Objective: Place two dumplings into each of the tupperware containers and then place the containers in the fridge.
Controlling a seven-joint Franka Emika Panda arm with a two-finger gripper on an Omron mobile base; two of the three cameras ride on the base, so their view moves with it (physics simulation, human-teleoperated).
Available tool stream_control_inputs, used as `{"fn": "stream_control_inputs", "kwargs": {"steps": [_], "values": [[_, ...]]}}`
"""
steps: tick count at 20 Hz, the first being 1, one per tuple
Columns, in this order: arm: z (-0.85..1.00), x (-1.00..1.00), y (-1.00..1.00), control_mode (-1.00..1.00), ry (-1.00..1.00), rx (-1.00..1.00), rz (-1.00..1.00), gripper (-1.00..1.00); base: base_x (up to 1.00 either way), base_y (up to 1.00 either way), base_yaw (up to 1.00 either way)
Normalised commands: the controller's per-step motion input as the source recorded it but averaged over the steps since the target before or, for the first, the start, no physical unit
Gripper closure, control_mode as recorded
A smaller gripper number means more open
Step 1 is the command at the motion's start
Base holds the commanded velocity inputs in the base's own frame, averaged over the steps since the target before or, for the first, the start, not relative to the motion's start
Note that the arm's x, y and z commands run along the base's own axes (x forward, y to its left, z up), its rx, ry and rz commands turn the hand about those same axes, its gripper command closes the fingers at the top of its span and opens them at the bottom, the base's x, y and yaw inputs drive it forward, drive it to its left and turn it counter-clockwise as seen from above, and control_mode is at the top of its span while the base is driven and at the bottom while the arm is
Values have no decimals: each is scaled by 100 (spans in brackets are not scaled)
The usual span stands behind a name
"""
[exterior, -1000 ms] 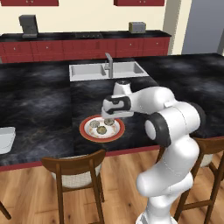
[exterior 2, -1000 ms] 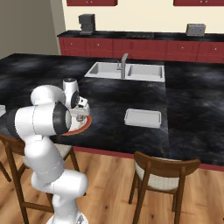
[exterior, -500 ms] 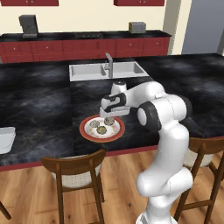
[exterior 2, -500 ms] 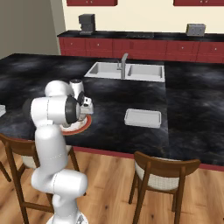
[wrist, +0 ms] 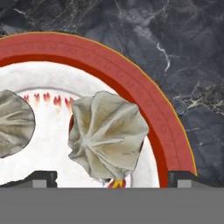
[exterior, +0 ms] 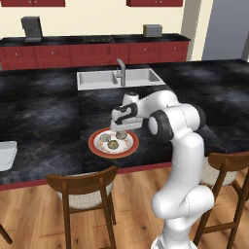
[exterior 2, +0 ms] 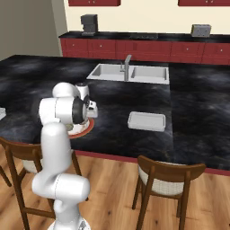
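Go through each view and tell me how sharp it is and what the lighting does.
Left base view: soft, even light, dumplings on the plate blurry specks. Right base view: equally soft, the arm hides most of the plate. Hand view: sharpest, a dumpling with crisp folds, no glare.

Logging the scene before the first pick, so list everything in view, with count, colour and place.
dumplings: three, mottled beige-grey, on the red-rimmed plate.
red-rimmed plate: one, white centre, near edge of the island counter.
tupperware containers: two, white, one right of the plate, the other at the counter's left end.
island counter: one, black marbled.
sink: one, pale grey with a faucet, set in the island.
chairs: three, brown wood, in front of the island.
back cabinets: one row, dark red, along the wall.
fridge: one, grey, far right.
claw: one, dark-tipped, open above a dumpling on the plate.
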Motion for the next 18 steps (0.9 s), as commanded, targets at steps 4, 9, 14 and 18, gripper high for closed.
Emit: {"fn": "stream_control_inputs", "kwargs": {"steps": [4,9,14,18], "values": [[-27,30,4,-100,4,0,1,-100,0,0,0],[-17,13,6,-100,8,0,0,-100,0,0,0],[-8,6,0,-100,5,0,1,-100,0,0,0],[-23,0,0,-100,1,0,2,-100,0,0,0]]}}
